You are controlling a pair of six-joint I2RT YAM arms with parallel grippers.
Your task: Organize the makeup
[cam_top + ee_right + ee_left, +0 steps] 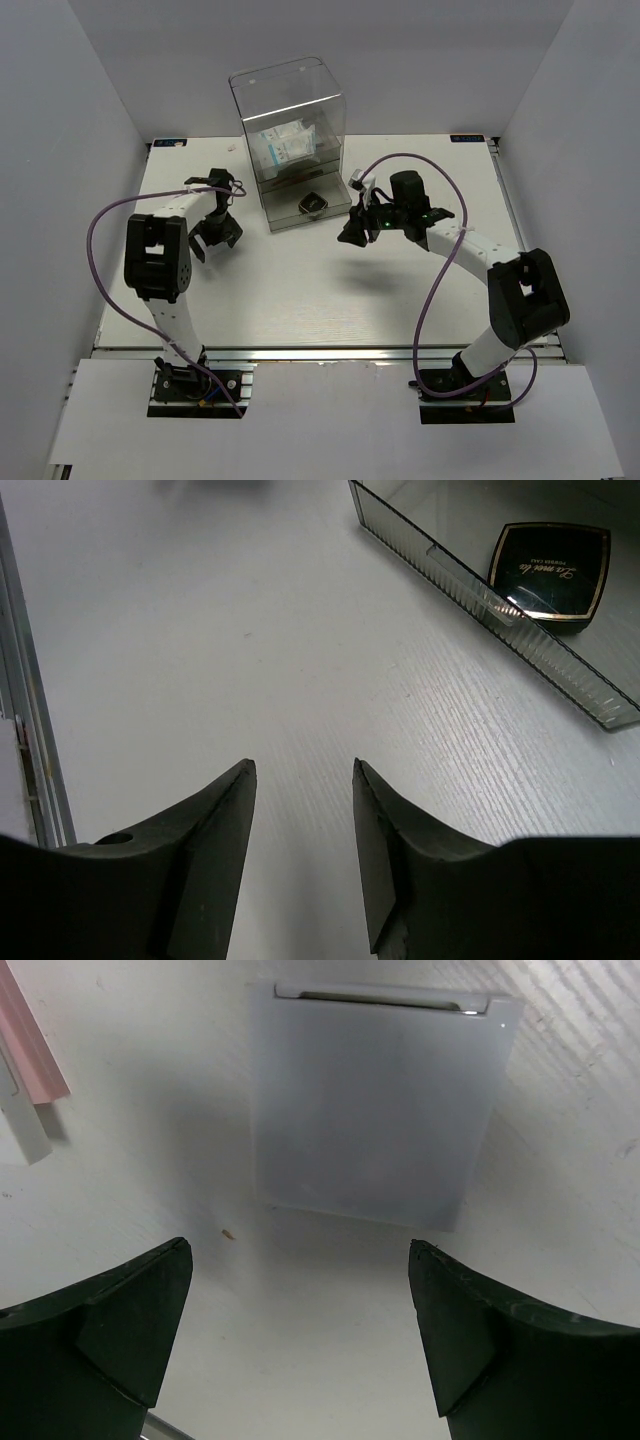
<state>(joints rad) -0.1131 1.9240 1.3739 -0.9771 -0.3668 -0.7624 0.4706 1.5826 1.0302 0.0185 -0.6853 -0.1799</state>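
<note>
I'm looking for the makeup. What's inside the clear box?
White packets with blue print up top; a dark compact in the pulled-out bottom drawer. Packets overlap, hiding their number.

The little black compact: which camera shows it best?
The right wrist camera. There the compact is close, with gold lettering visible on its lid. The top camera shows only a small dark speck in the drawer. The left wrist camera misses it.

Compact (314,205) in drawer (292,222) at box (296,88) base; packets (283,146) above.
</note>
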